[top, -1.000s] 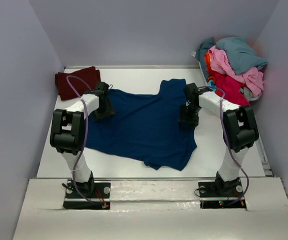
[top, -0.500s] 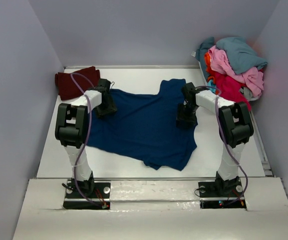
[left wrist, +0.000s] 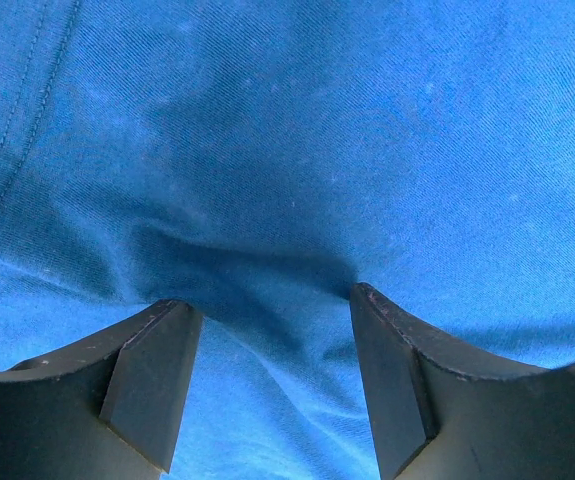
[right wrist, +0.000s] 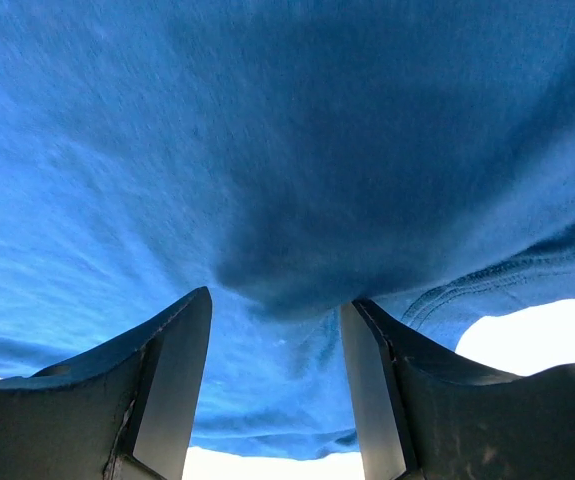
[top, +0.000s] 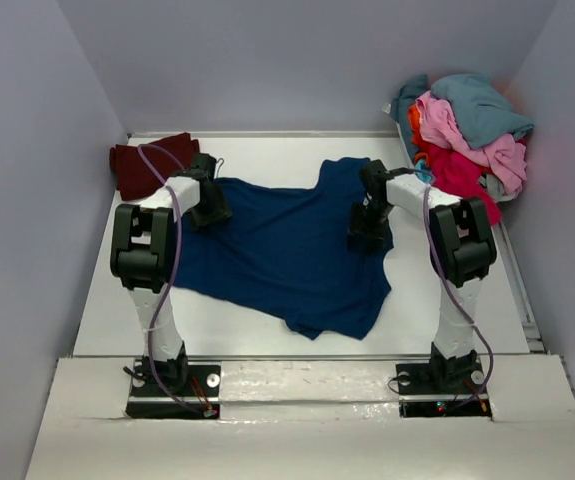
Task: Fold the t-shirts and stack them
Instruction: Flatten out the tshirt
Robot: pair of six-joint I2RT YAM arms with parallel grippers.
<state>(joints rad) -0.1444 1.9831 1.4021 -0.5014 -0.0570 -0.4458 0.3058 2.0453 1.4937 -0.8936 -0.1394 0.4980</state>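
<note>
Lying spread across the middle of the white table [top: 217, 335], the navy blue t-shirt [top: 287, 260] has both arms down on it. The left gripper [left wrist: 267, 300] sits on the shirt's far-left part. Its jaws are held apart, tips at the cloth, which dimples between them. The right gripper [right wrist: 277, 300] sits near the shirt's right edge, jaws likewise apart, pinching nothing. A dark maroon t-shirt [top: 147, 165] lies at the far-left corner. A heap of teal, pink, red and orange t-shirts [top: 467, 130] is piled at the far right.
</note>
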